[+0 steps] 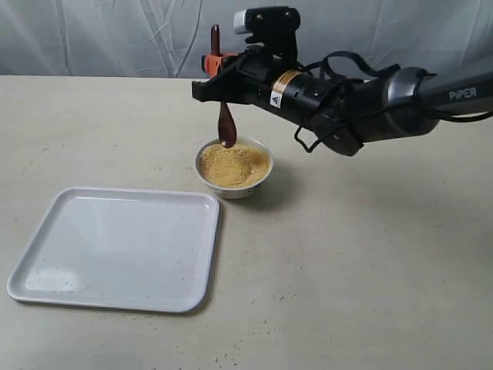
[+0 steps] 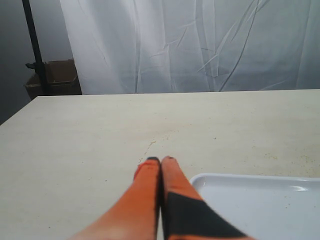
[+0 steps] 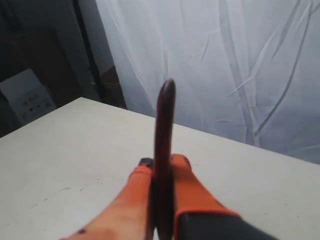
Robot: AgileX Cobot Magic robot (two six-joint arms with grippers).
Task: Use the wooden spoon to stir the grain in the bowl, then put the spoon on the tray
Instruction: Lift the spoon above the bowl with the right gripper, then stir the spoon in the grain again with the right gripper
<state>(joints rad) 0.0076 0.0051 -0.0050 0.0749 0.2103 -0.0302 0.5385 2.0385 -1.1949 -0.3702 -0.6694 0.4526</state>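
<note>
The small white bowl (image 1: 234, 185) stands mid-table, heaped with yellow grain (image 1: 233, 165). My right gripper (image 1: 216, 68) reaches in from the right and is shut on the handle of the dark wooden spoon (image 1: 225, 123), which hangs upright with its oval end just above the bowl's far-left rim. In the right wrist view the spoon (image 3: 164, 145) handle rises between the orange fingers (image 3: 190, 187) of that gripper (image 3: 162, 162). The white tray (image 1: 115, 247) lies front-left of the bowl; its corner (image 2: 250, 200) shows in the left wrist view beside my left gripper (image 2: 160, 160), shut on nothing.
A pale table (image 1: 370, 277) stretches to the right and front. A white curtain (image 1: 115, 38) hangs behind it. The tray is empty. A cardboard box (image 2: 55, 77) and a dark pole (image 2: 35, 47) stand off the table's far side.
</note>
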